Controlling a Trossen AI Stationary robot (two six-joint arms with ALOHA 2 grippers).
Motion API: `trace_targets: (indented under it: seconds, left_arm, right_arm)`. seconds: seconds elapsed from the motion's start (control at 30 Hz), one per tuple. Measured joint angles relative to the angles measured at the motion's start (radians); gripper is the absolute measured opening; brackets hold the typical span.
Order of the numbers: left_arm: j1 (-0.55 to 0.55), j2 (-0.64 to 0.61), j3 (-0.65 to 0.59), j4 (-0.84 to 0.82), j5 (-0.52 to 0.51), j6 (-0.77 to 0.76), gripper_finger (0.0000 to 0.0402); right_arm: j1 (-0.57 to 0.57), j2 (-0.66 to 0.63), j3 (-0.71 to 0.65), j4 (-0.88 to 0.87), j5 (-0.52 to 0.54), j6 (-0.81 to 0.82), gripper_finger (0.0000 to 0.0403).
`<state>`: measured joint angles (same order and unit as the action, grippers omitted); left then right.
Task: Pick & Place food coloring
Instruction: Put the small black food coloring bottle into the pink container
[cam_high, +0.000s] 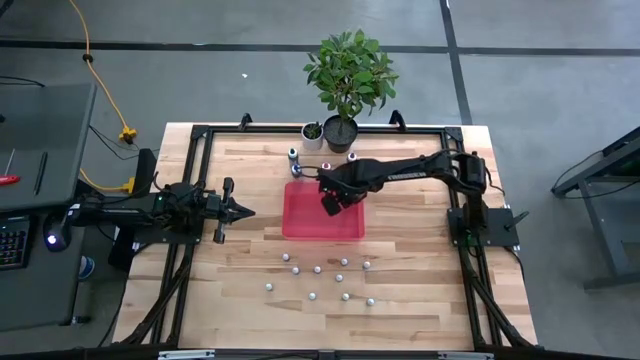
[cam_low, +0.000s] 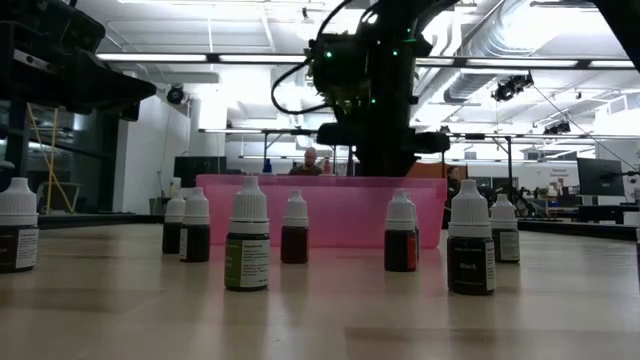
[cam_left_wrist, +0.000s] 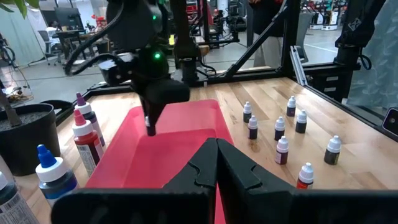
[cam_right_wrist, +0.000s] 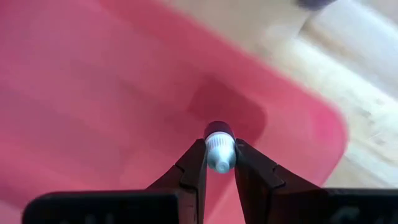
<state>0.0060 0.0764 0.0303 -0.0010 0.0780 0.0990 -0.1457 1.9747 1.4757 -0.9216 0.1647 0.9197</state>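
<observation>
Several tiny food coloring bottles (cam_high: 318, 269) with whitish caps stand upright on the wood table near the red tray (cam_high: 300, 225); the low view shows them in a row (cam_low: 248, 248). My right gripper (cam_high: 331, 207) hovers over the tray, shut on one small bottle (cam_right_wrist: 219, 149). My left gripper (cam_high: 243, 211) waits shut at the table's left, fingertips (cam_left_wrist: 216, 146) pointing at the tray. Larger bottles with blue, red and purple caps (cam_left_wrist: 86, 134) stand along the tray's far edge. My right gripper pinches a small bottle by its white cap (cam_right_wrist: 219, 155) between the two fingers (cam_right_wrist: 194, 165), at their free ends. The fingers point down from above over the red tray. The bottle's dark body (cam_right_wrist: 219, 131) hangs below the cap, lifted clear of the tray floor.
A potted plant (cam_high: 348, 75) and a small white pot (cam_high: 313, 134) stand at the table's far edge beyond the tray. A black metal frame (cam_high: 200, 135) runs around the table. Bare wood lies between the tray and the left gripper. People stand in the room behind.
</observation>
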Motion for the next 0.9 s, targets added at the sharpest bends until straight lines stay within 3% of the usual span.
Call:
trace_targets:
  seconds: [0.43, 0.9]
  left_arm:
    - [0.000, 0.000, 0.000, 0.000, 0.000, 0.000, 0.0000]
    - [0.000, 0.000, 0.000, 0.000, 0.000, 0.000, 0.0000]
  right_arm:
    - [-0.039, 0.002, 0.000, -0.015, 0.006, 0.049, 0.0057]
    - [-0.057, 0.004, -0.055, 0.018, -0.065, 0.098, 0.0057]
